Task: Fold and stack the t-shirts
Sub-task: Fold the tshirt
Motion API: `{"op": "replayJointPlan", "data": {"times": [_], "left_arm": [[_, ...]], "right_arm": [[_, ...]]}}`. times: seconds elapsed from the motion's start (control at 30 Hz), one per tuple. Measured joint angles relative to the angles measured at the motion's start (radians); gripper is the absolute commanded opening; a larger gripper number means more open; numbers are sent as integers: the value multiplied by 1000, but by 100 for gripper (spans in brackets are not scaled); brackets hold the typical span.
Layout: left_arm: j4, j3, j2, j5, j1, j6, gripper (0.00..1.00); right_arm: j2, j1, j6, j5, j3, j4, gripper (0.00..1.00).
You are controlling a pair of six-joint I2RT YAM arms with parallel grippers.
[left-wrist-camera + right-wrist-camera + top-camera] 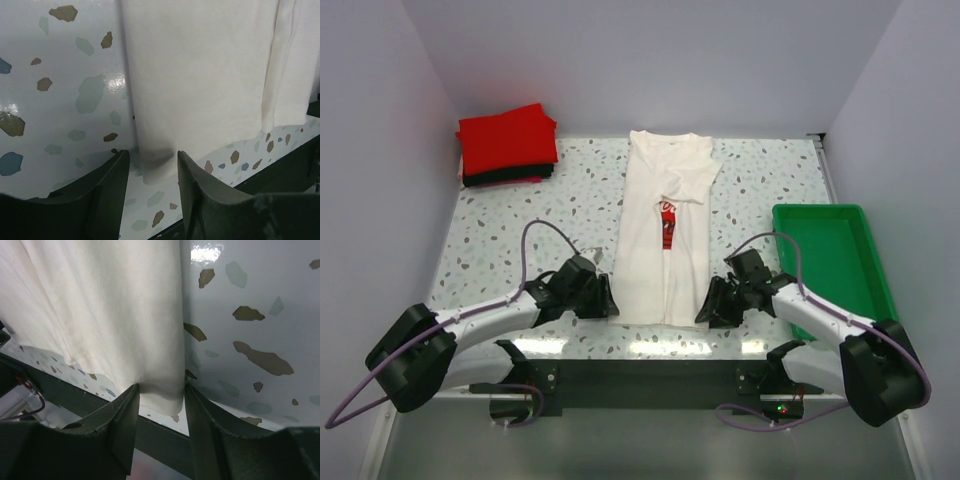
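Your cream-white cotton t-shirt [650, 270] with the red rectangular chest print [667, 226] lies lengthwise in the middle of the speckled table [510, 240]. Its sides are folded in and its hem is at the near edge. The folded red and black t-shirts [507, 145] are stacked at the far left, and the green plastic tray [820, 208] sits to the right.

Your left gripper [600, 298] straddles the near-left hem corner and your right gripper [712, 305] straddles the near-right one. Both sets of fingers are spread with cloth lying between them, not yet pinched. On the right the cloth brushes both fingers [125, 420].

The shirt should be light, limp and several layers thick at those corners. Take both corners deep enough to catch every layer, or the folded sides may slide apart as you lift.
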Motion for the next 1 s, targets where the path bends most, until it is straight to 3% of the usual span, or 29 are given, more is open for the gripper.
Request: {"op": "replayJointPlan", "data": {"times": [0.23, 0.4, 0.57, 1.0], "left_arm": [[70, -35, -1, 23, 0, -30, 40], [102, -55, 5, 34, 0, -50, 21], [121, -72, 9, 42, -10, -66, 0], [27, -145, -184, 2, -160, -179, 0]], "right_arm": [[-17, -1, 28, -47, -40, 21, 37], [-27, -1, 46, -48, -60, 26, 19], [-55, -2, 45, -30, -70, -4, 7], [-394, -6, 12, 5, -77, -258, 1]]}}
